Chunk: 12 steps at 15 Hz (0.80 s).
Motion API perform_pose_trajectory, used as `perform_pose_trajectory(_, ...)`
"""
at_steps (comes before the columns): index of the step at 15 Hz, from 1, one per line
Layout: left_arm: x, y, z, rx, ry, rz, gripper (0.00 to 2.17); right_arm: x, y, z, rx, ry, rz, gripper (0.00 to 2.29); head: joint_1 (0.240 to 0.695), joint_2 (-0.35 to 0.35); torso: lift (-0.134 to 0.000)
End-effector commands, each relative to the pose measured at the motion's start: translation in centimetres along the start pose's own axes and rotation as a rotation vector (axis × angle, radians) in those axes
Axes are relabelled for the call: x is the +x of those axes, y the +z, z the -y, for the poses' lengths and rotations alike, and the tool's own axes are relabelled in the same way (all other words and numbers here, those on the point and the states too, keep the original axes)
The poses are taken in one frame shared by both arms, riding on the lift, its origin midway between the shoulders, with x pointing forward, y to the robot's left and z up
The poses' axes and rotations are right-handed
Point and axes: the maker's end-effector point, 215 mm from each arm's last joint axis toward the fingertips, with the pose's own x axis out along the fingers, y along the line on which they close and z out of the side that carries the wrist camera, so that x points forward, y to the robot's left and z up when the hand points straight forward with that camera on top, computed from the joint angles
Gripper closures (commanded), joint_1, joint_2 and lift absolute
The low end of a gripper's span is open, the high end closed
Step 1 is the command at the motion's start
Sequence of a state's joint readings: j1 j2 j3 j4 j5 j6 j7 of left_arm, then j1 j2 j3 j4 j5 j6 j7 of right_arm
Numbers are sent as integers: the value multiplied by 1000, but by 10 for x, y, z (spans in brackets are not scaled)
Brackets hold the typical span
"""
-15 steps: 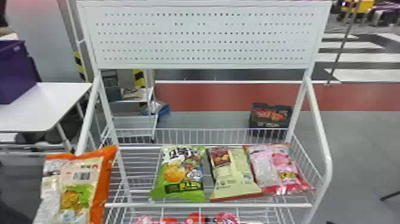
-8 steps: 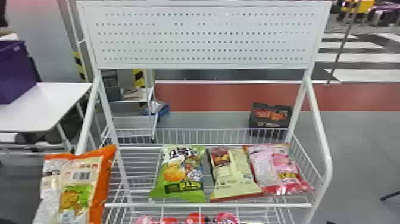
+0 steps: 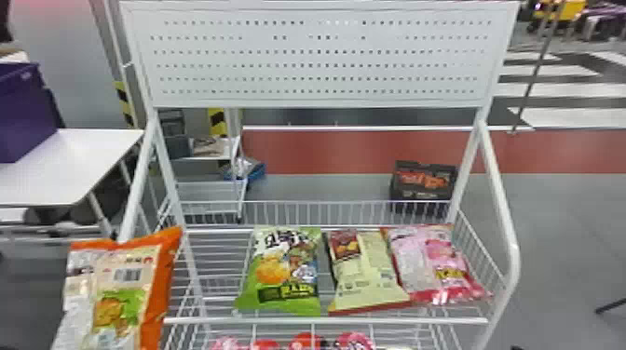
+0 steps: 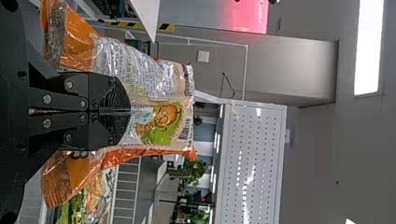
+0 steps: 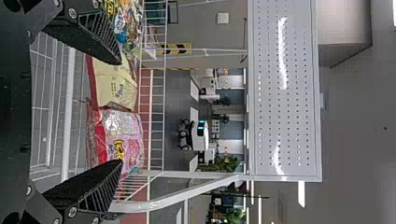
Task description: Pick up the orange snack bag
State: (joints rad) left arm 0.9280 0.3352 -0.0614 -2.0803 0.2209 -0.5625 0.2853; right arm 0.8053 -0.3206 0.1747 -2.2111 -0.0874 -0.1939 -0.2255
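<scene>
The orange snack bag [image 3: 116, 288] is at the lower left of the head view, in front of the rack's left side. In the left wrist view my left gripper [image 4: 130, 111] is shut on the orange snack bag [image 4: 161, 86], its two fingers pressed together with the bag's film bulging around them. My right gripper [image 5: 122, 112] stands open in the right wrist view, its fingers wide apart and nothing between them. Past it lie the pink bag [image 5: 122, 137] and the cream bag [image 5: 112, 84] on the rack.
The white wire rack [image 3: 326, 321] carries a green bag [image 3: 284, 274], a cream bag [image 3: 365, 274] and a pink bag [image 3: 431, 265]. Red and pink packages [image 3: 305, 342] sit on the tier below. At the left stands a white table [image 3: 88, 158] with a purple box [image 3: 28, 111].
</scene>
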Motion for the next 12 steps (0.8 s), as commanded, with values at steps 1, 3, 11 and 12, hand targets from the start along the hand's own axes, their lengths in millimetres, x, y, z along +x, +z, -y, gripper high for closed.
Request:
perform_pose_trajectory(1, 0, 1, 0, -1, 1, 2, 1258, 0, 0, 1, -1, -1, 0, 140, 499, 0, 0)
perform_pose_trajectory(3, 0, 0, 0, 0, 1, 1, 1258, 1, 0, 1, -1, -1, 1, 140, 499, 0, 0)
perform_pose_trajectory(11, 0, 0, 0, -1, 1, 3, 1258, 1, 1, 1, -2, -3, 3, 140, 499, 0, 0)
perform_pose_trajectory(12, 0, 0, 0, -1, 1, 4, 1261, 1, 0, 1, -1, -2, 2, 140, 499, 0, 0)
